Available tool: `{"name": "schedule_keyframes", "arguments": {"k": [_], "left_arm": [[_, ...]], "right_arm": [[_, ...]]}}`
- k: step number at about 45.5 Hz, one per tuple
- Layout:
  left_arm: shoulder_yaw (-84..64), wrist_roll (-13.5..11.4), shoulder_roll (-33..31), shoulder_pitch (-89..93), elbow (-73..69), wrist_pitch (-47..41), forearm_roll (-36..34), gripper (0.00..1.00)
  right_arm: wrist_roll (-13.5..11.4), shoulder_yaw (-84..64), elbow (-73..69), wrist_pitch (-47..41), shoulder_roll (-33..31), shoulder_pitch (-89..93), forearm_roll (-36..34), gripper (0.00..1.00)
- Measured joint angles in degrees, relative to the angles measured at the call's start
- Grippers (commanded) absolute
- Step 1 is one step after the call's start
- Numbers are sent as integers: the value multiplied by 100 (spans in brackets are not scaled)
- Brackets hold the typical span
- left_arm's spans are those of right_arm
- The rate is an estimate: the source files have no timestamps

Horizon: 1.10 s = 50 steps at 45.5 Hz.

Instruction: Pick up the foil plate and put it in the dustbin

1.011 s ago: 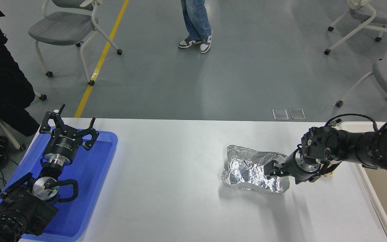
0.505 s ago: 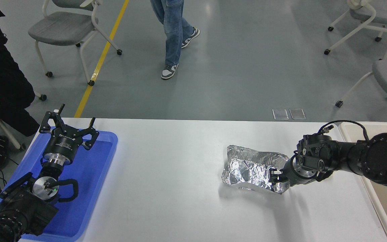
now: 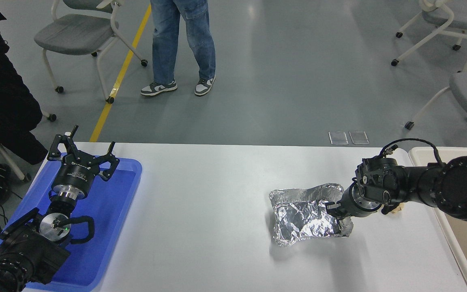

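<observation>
Foil plate (image 3: 304, 215): on white surface (image 3: 201, 227), right of centre, crumpled.
Handling: judged light, flimsy, easily crushed; right wall offers best hold.
Right tool (image 3: 336, 209): closed on plate's right wall.
Dustbin (image 3: 422, 153): far right.

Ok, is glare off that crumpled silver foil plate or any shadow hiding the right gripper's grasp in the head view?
Head view: the crumpled silver foil plate glints in bright patches but is not blown out; the black right gripper stands sharp against the plate's right edge, fingertips lost in the wrinkles. Soft shadow falls on the white table below the plate. No blur.
</observation>
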<state>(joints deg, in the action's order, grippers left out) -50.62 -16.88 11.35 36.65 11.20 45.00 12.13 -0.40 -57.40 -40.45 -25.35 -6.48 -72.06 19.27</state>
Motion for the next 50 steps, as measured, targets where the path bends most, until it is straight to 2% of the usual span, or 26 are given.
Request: {"name": "schedule_keyframes", "arguments": {"k": [13,27,40,50], "left_arm": [[0,0,0,1,-2,0,1,100],[0,0,-1,0,3,0,-3,100],[0,0,-1,0,1,0,-3,100],[0,0,-1,0,-1,0,-3,100]], "right_arm": [[-7,19,-1529,-181,-757,-1261,108,0],[-31,-597,-3639,-702,-1722,-3754,167,0],[-60,-1314,-4655,-1543,-2128,-6009,159,0],[-98,-1787,-4894,-1816,-2298,-7240,152,0]]}}
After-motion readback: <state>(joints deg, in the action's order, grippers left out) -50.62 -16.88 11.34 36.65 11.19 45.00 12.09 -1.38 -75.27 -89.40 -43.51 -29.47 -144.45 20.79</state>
